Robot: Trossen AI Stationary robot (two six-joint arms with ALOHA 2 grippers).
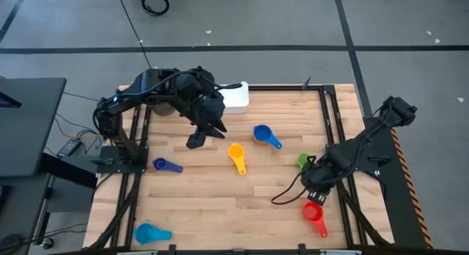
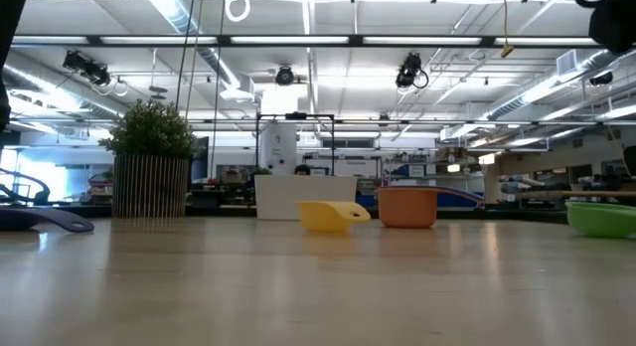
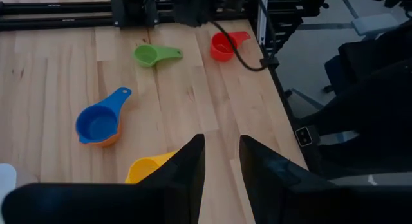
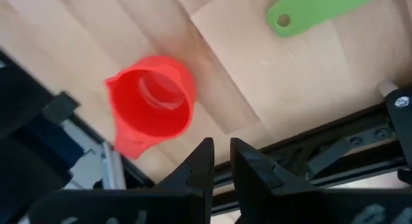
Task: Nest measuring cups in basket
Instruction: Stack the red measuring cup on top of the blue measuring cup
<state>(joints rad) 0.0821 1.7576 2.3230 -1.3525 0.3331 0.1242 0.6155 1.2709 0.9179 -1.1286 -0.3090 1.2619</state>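
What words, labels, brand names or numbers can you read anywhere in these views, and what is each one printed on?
None can be read.
The measuring cups, for instance the red cup and the yellow cup, show no legible size marks.
The white basket shows no label.
Any signs in the room beyond the table are too small to read.

Basket: at the table's far edge, left of centre, with a potted plant to its left. Measuring cups, apart from one another: one mid-table; one to its right, sitting in another cup; one further right; one near the right front; one at left; one at the front-left corner.
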